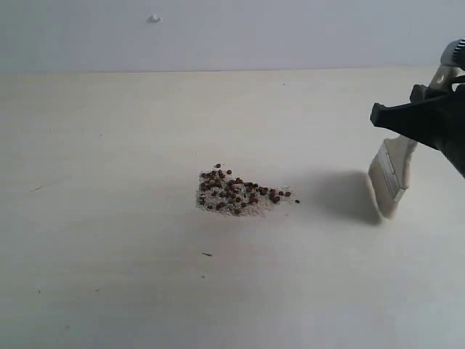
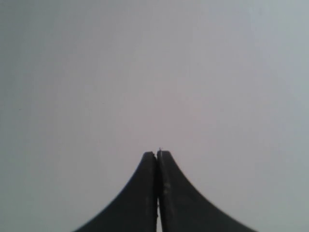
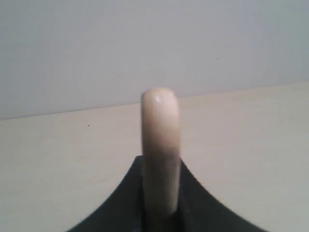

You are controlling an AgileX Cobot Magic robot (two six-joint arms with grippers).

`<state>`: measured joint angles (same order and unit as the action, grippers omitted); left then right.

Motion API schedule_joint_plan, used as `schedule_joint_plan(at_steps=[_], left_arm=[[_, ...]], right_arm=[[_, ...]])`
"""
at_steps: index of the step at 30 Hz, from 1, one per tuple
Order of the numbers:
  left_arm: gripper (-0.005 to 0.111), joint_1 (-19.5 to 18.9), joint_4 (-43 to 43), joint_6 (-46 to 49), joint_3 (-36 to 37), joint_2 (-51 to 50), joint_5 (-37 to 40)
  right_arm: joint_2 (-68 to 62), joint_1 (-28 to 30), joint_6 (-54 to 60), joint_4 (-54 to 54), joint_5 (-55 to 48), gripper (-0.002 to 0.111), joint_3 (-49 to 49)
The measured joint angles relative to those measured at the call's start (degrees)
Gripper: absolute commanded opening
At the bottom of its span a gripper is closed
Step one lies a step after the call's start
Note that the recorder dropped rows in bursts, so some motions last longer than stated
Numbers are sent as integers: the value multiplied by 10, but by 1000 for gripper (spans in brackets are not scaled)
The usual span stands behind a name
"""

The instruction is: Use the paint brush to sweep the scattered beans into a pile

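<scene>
The beans (image 1: pixel 236 195), small and dark reddish-brown, lie in a loose cluster over whitish crumbs near the middle of the pale table (image 1: pixel 109 276). One stray bean (image 1: pixel 297 201) sits just off its right end. The paint brush (image 1: pixel 389 178) hangs tilted at the right of the exterior view, pale bristles down and close to the table, well apart from the beans. My right gripper (image 1: pixel 418 116) is shut on its wooden handle (image 3: pixel 160 145), which sticks out between the jaws of the right gripper (image 3: pixel 161 166). My left gripper (image 2: pixel 157 154) is shut and holds nothing; it does not show in the exterior view.
A plain grey wall (image 1: pixel 232 36) rises behind the table's far edge, with a small white mark (image 1: pixel 154 19) on it. A tiny dark speck (image 1: pixel 207 254) lies in front of the bean cluster. The brush casts a shadow (image 1: pixel 349 195) between itself and the beans.
</scene>
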<state>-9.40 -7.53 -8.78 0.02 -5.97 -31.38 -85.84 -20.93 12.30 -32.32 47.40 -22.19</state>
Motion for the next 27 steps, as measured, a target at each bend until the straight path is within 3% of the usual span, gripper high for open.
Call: schedule_joint_plan(at_steps=[10,27], left_arm=[[0,0,0,0,0,0,0],[0,0,0,0,0,0,0]], right_arm=[[-10,-74,-22,-57,6,0,-22],[-164,-212,-4,-202,50,0,-133]])
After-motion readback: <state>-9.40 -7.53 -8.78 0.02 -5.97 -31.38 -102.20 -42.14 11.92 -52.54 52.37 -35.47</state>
